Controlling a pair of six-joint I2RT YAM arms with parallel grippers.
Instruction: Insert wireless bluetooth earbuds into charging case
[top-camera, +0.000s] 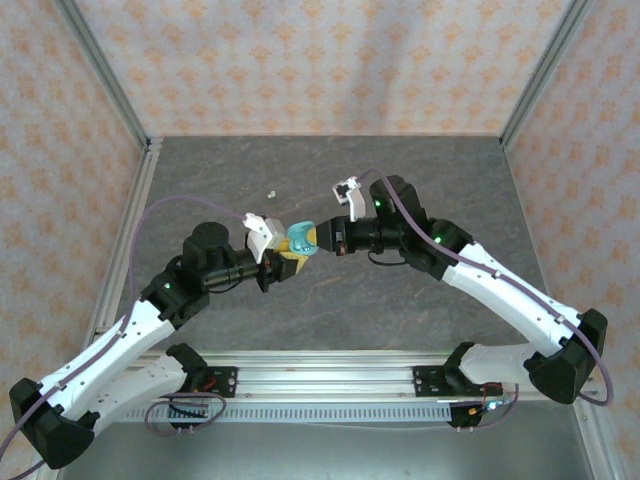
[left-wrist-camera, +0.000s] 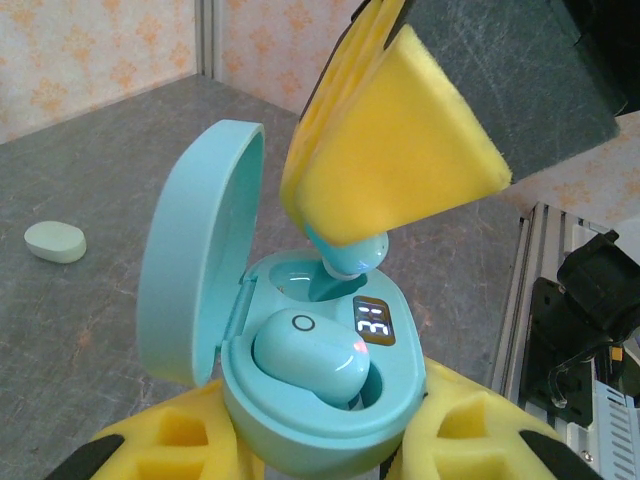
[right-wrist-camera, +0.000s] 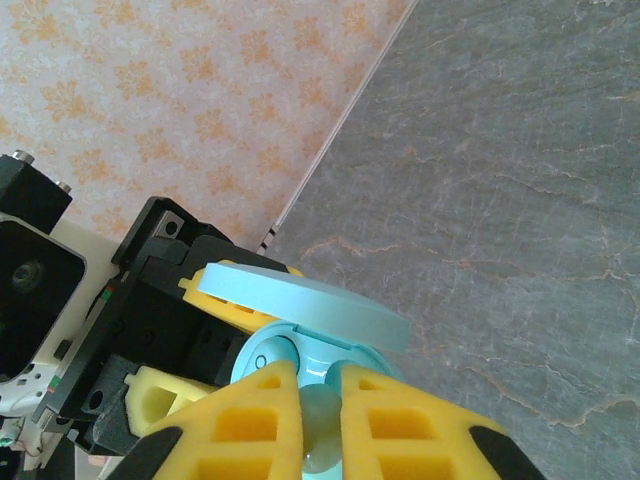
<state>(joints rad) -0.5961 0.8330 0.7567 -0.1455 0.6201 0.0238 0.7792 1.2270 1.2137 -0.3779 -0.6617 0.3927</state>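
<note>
My left gripper (left-wrist-camera: 320, 455) is shut on a pale blue charging case (left-wrist-camera: 300, 425), which it holds above the table with its lid (left-wrist-camera: 190, 270) swung open. One pale blue earbud (left-wrist-camera: 310, 355) lies in the near slot, a red light on it. A second pale blue earbud (left-wrist-camera: 350, 258) is pinched in my right gripper (right-wrist-camera: 320, 400), whose yellow pads (left-wrist-camera: 400, 140) hang over the far slot. The earbud's tip (right-wrist-camera: 322, 425) is at the slot's mouth. From above, both grippers (top-camera: 283, 258) (top-camera: 322, 238) meet at the case (top-camera: 300, 240) mid-table.
A small whitish-green oval piece (left-wrist-camera: 55, 242) lies alone on the grey table (top-camera: 450, 180), behind the left gripper (top-camera: 270, 194). The case's display (left-wrist-camera: 373, 322) is lit. Patterned walls with metal posts (top-camera: 120, 90) enclose the table; a rail (top-camera: 330, 365) runs along the near edge.
</note>
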